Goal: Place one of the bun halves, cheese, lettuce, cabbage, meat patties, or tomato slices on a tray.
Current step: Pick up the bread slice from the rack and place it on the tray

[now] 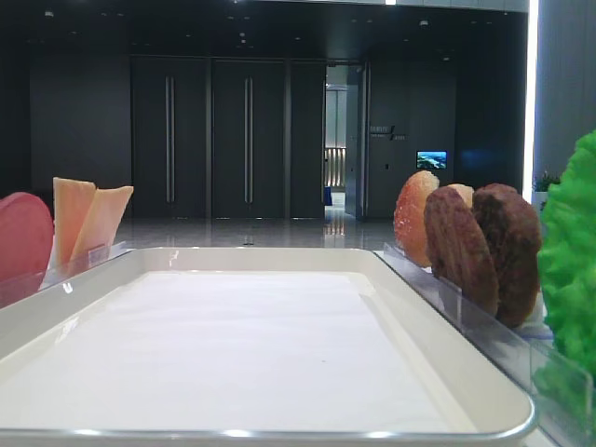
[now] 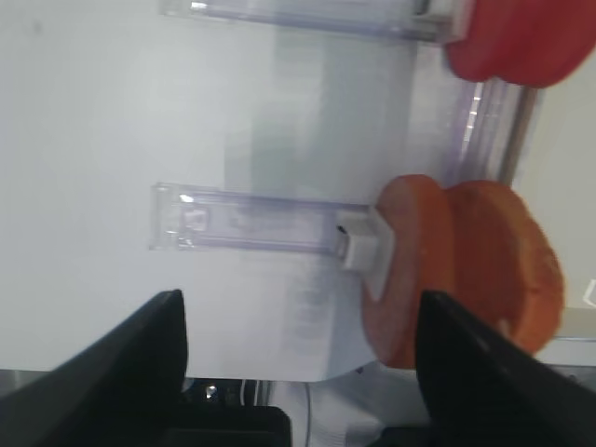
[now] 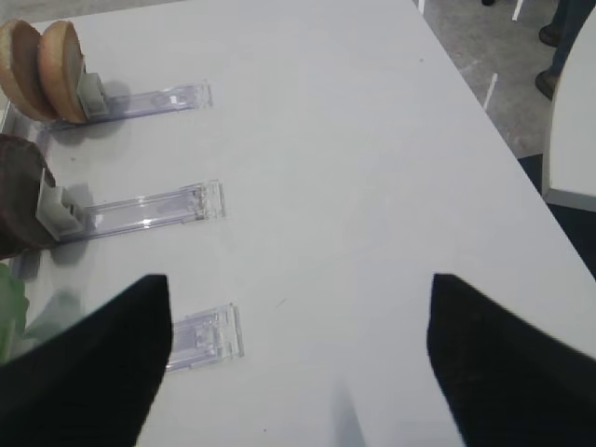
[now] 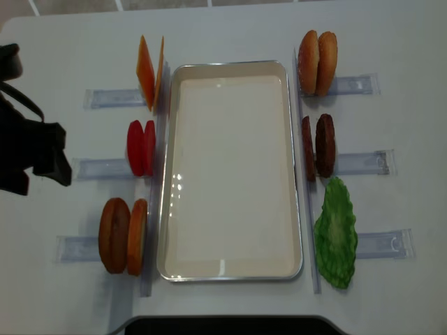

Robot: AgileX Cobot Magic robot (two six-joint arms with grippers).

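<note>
The white tray (image 4: 230, 269) lies bare mid-table. To its left stand the cheese (image 4: 147, 70), tomato slices (image 4: 140, 148) and one pair of bun halves (image 4: 123, 235). To its right stand more bun halves (image 4: 318, 63), the meat patties (image 4: 318, 146) and the lettuce (image 4: 336, 234). The cabbage is out of view. My left gripper (image 2: 300, 303) is open and empty, out past the bun halves (image 2: 461, 270) by the table edge. My right gripper (image 3: 300, 279) is open and empty over bare table, right of the clear holders.
Each food pair stands in a clear plastic holder (image 4: 360, 163) that sticks out sideways from the tray. The left arm (image 4: 31, 150) hangs dark over the table's far left. A white chair or table edge (image 3: 570, 121) stands beyond the right table edge.
</note>
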